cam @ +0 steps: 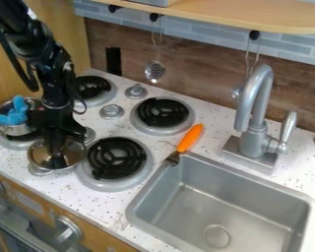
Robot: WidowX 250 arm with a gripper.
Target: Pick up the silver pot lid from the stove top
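Brown wood-look wall (200,74) w/ gray-blue tile band (127,23) & lt. wood shelf (219,15) up top.

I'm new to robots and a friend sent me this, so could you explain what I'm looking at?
There is one picture, taken by a fixed camera looking down at a slant on a small kitchen counter. The black machine at the upper left is a robot arm; the gripper at its end hangs down over a shiny round metal dish, perhaps a pan or a lid. I cannot tell whether it grips the dish or is just at it. Beside it, a metal pot with something blue in it stands on a stove burner. To the right are more burners, then a tool with an orange handle by the corner of the sink, and a faucet behind the sink.
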